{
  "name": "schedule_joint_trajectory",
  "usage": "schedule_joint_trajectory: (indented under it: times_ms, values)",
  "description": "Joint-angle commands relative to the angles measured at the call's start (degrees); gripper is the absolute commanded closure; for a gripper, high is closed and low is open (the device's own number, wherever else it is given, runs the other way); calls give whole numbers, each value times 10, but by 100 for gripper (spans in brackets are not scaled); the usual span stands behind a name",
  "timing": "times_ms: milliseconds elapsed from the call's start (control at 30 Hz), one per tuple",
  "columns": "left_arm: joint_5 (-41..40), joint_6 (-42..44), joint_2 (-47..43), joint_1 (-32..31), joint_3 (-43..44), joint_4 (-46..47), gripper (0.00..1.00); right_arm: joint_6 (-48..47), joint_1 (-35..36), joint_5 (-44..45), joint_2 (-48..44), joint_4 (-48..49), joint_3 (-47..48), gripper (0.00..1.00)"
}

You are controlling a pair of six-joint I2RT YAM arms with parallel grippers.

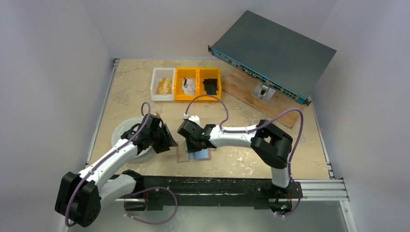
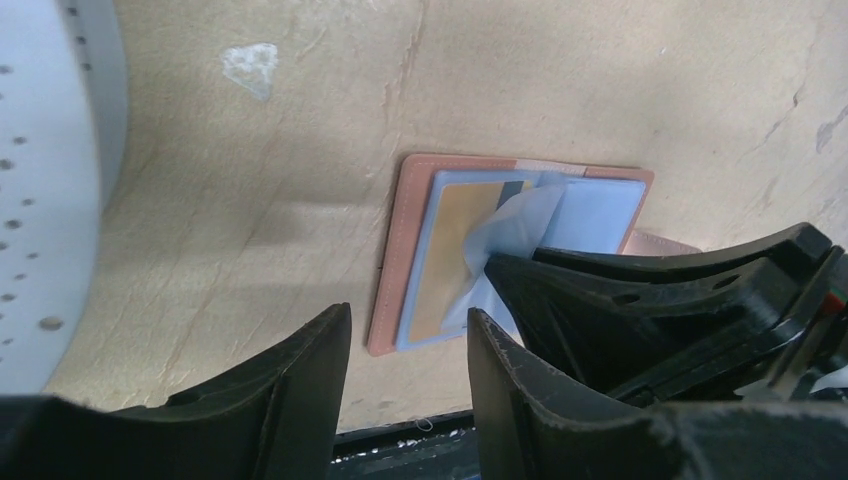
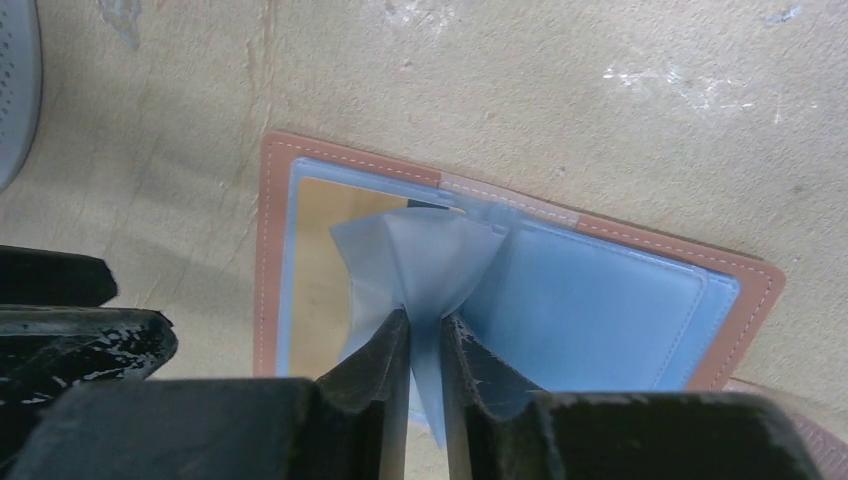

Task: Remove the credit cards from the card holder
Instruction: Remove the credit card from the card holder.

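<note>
The card holder lies opened flat on the beige desk, between the 2 arms. Its pinkish-tan leather border shows pale stitching, and its 2 inner faces are shiny pale blue. 1 yellowish-gold card sits in the left half. The right tool is pressed together, pinching a thin translucent plastic sleeve that rises, creased, from the fold. The left tool hangs just beside the holder's left edge, fingers spread, with nothing between them.
</note>
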Motion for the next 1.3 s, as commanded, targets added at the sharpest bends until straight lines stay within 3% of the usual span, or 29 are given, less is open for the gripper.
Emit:
schedule_joint_trajectory:
  times_ms: [0,300,733,867,1133,1267]
  values:
    - [63,24,21,4,-9,56,56,12,-11,-58,11,38,-68,88]
    - [165,37,77,-6,-8,138,59,11,-49,-150,-12,152,-142,92]
    - [147,53,192,-57,13,177,62,15,-69,-188,-14,199,-181,93]
    - [131,48,196,-58,10,176,70,15,-73,-190,-17,203,-186,94]
    - [102,44,168,-59,8,151,100,14,-78,-193,-43,197,-180,88]
    - [93,44,139,-59,8,133,100,13,-85,-192,-72,189,-169,81]
